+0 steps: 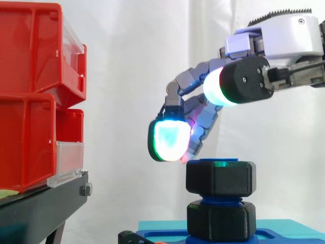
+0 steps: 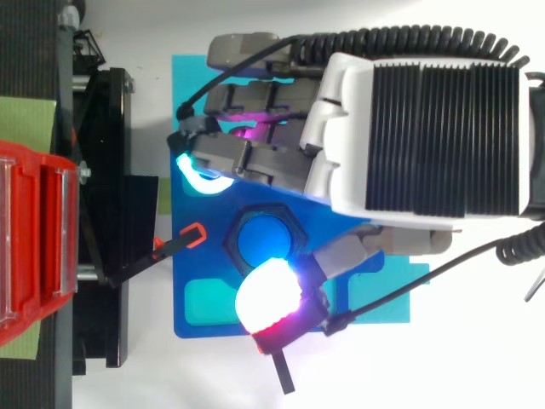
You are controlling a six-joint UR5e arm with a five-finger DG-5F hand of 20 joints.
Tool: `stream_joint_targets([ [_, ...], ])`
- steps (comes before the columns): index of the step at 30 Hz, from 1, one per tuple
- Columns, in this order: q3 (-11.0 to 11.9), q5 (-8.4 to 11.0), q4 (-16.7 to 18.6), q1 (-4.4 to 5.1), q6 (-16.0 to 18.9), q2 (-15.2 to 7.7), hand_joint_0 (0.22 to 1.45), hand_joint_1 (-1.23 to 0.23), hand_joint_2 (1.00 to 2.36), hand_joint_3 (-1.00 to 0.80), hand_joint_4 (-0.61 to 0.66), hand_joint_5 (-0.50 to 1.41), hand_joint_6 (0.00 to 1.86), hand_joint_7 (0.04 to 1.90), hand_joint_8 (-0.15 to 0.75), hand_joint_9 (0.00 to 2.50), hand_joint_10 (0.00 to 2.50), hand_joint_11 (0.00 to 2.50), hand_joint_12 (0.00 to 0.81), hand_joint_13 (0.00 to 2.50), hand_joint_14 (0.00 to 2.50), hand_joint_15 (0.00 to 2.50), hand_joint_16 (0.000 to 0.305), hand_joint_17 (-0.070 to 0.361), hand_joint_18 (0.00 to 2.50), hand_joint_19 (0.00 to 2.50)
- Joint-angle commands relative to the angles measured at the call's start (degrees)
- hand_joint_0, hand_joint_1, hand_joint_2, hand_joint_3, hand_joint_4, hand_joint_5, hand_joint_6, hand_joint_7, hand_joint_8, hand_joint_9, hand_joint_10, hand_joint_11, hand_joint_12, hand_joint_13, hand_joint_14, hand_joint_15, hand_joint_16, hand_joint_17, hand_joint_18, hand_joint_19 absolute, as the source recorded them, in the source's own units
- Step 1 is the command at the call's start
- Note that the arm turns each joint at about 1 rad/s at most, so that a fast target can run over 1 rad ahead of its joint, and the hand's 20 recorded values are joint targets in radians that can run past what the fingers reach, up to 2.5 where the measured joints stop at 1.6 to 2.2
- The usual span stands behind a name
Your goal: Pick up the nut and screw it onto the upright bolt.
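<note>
— Black nut (image 1: 220, 178): where is it sitting for you right now?

— It is sitting right beneath my hand (image 2: 426, 136), on the top threads of the blue bolt (image 1: 219, 199). Seen from above, it is lying between my thumb pad (image 2: 268, 298) and my cyan fingertip (image 1: 169, 140). A lower nut (image 1: 221, 220) is sitting under it, against the blue base (image 2: 200, 273).

— Are you gripping it?

— No. My fingers are hanging loosely bent and spread, with the thumb well apart from them, and nothing is touching the nut. The pads are hovering just above its top edge.

— So what are you worrying about?

— I am judging that only a few threads are holding it. If I am closing with one pad landing first, I am pushing the nut sideways and tilting it, and turning it then would be cross-threading it. If my pads are catching only the top rim, they are likely slipping off as I twist. Coming down too far, my fingers are risking a knock against the lower nut.
</note>
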Motion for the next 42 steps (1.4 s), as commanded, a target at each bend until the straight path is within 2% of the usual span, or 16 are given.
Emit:
stream_joint_targets([
  [1,0.06,0.07,1.21,0.42,-0.15,-0.02,0.52,-0.19,1.00,-0.50,0.25,-0.11,0.50,0.88,0.255,0.87,0.00,0.00,0.223,0.73,0.00,0.00,0.018,0.041,0.38,0.00],
  [5,0.06,0.16,1.39,1.03,-0.15,-0.02,0.52,-0.18,1.00,-0.50,0.23,-0.12,0.50,0.78,0.248,0.86,0.00,0.00,0.226,0.72,0.00,0.00,0.019,0.043,0.38,0.00],
  [14,-0.03,1.65,1.83,2.62,-0.15,-0.02,0.51,-0.17,1.00,-0.50,0.22,-0.12,0.50,0.67,0.225,0.79,0.00,0.00,0.200,0.64,0.00,0.00,0.016,0.035,0.28,0.00],
  [20,-0.03,1.65,1.83,2.88,-0.06,-1.87,0.51,-0.17,1.00,-0.50,0.22,-0.12,0.50,0.66,0.223,0.76,0.00,0.00,0.201,0.63,0.00,0.00,0.015,0.033,0.27,0.00],
  [24,-0.03,1.57,1.83,2.88,0.03,-1.95,0.51,-0.17,1.00,-0.50,0.21,-0.12,0.50,0.67,0.224,0.76,0.00,0.00,0.202,0.63,0.00,0.00,0.015,0.034,0.26,0.00],
  [31,-0.03,1.74,1.83,2.88,-0.06,-1.87,0.51,-0.17,1.00,-0.50,0.27,-0.09,0.50,0.98,0.241,0.77,0.00,0.00,0.207,0.64,0.00,0.00,0.015,0.033,0.26,0.00],
  [38,-0.03,1.30,1.04,2.79,0.03,-1.87,0.52,-0.18,1.00,-0.50,0.25,-0.08,0.50,1.14,0.250,0.78,0.00,0.00,0.206,0.65,0.00,0.00,0.014,0.032,0.27,0.00],
  [42,-0.03,1.21,0.95,2.44,-0.06,-1.95,0.52,-0.18,1.00,-0.50,0.23,-0.07,0.50,1.22,0.247,0.78,0.00,0.00,0.204,0.65,0.00,0.00,0.014,0.032,0.27,0.00],
])
